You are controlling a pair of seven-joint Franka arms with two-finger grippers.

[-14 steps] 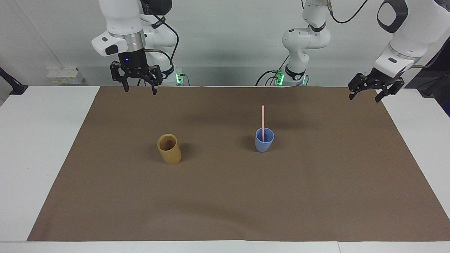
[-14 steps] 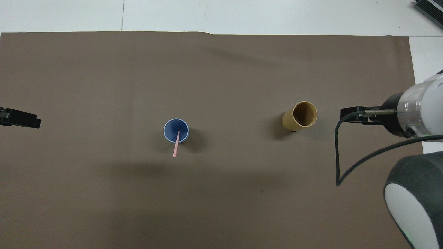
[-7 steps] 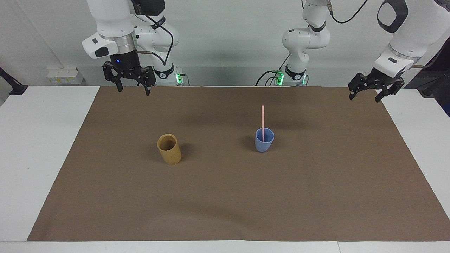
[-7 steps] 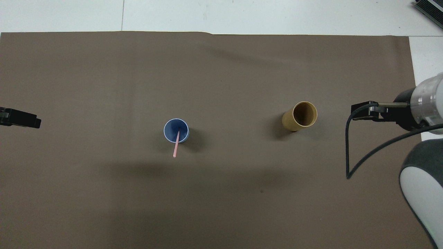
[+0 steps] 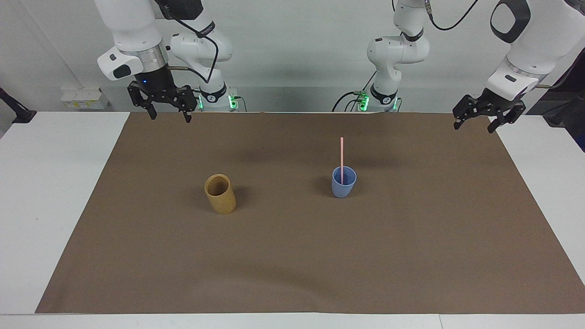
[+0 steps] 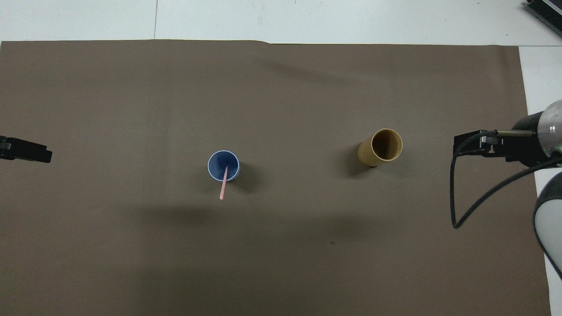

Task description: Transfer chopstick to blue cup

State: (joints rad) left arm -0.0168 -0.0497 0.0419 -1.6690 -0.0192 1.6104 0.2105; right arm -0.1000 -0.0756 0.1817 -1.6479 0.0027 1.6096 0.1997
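Facing view: you see the thin straight pale-pink chopstick (image 5: 341, 154) standing in the small light-blue tapered plastic cup (image 5: 343, 182), its lower end inside and most of its length above the rim.
Chopstick lean: in the overhead view its free end tips toward the robots, so it rests against the blue cup's rim (image 6: 224, 166); that rim is what props it up.
Blue cup: upright on the brown paper mat (image 5: 292, 256), toward the left arm's end of the table.
Tan cup: the taller tan-brown cylindrical cup (image 5: 220, 193) stands well apart from the blue cup, toward the right arm's end; nothing shows inside it in the overhead view (image 6: 381, 147).
Right gripper: the right gripper (image 5: 167, 115) hangs about midway along the mat's edge at the right arm's end, jaws spread and holding nothing.
Left gripper: the left gripper (image 5: 473, 125) hangs about midway along the mat's edge at the left arm's end, jaws spread and empty; only a dark tip of it (image 6: 26, 150) enters the overhead view.
Why both sit high and wide: you can read it as parking clear of the cups, so nothing can knock the chopstick.
Task judgement: the transfer looks done.
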